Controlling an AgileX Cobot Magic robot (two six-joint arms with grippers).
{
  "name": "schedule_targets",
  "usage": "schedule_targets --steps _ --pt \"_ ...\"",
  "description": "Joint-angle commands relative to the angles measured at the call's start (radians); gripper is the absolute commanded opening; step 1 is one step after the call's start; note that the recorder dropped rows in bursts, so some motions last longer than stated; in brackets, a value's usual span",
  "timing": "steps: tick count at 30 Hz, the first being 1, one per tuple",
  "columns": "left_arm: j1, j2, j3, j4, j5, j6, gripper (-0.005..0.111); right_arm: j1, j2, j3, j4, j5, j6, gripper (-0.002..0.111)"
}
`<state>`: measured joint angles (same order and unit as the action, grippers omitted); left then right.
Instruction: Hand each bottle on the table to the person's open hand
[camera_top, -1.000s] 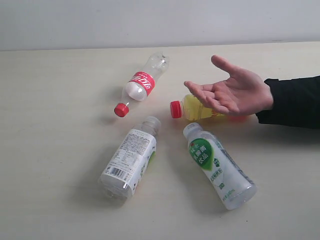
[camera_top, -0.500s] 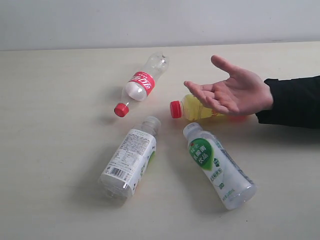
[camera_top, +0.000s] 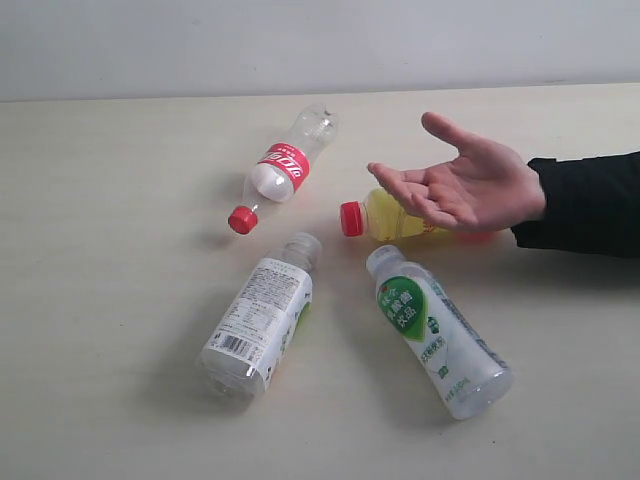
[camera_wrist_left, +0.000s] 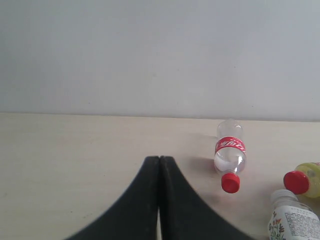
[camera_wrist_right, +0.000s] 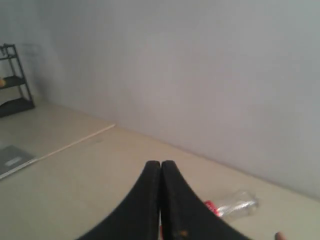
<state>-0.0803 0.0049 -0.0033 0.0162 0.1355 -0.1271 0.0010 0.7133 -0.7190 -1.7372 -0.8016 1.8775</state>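
Several bottles lie on their sides on the pale table. A clear bottle with a red label and red cap lies at the back. A yellow bottle with a red cap rests partly under the person's open hand. Nearer the front are a white-labelled bottle and one with a green leaf mark. Neither arm shows in the exterior view. My left gripper is shut and empty, with the red-label bottle off to one side. My right gripper is shut and empty too.
A black-sleeved forearm reaches in from the right edge. A pale wall runs behind the table. In the right wrist view a dark shelf rack stands far off, and a grey flat object lies on the floor.
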Motion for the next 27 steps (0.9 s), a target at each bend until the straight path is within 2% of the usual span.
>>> schedule_targets --steps 1,4,8,17,21,24,27 --pt "0.000 0.002 0.003 -0.005 -0.009 0.002 0.000 0.033 0.085 0.049 -0.007 -0.060 -0.028 0.000" --pt "0.000 0.002 0.003 -0.005 -0.009 0.002 0.000 0.085 0.152 0.052 -0.007 -0.048 -0.030 0.000" --pt "0.000 0.002 0.003 -0.005 -0.009 0.002 0.000 0.170 0.250 0.052 -0.007 0.083 -0.063 0.000" --pt "0.000 0.002 0.003 -0.005 -0.009 0.002 0.000 0.341 0.463 0.052 -0.007 0.663 -0.435 0.000" --pt "0.000 0.002 0.003 -0.005 -0.009 0.002 0.000 0.394 0.503 0.052 -0.007 0.906 -0.463 0.000" --pt "0.000 0.002 0.003 -0.005 -0.009 0.002 0.000 0.425 0.533 0.052 0.131 1.115 -0.512 0.000" --pt "0.000 0.002 0.003 -0.005 -0.009 0.002 0.000 0.436 0.576 0.046 0.334 1.290 -0.697 0.000"
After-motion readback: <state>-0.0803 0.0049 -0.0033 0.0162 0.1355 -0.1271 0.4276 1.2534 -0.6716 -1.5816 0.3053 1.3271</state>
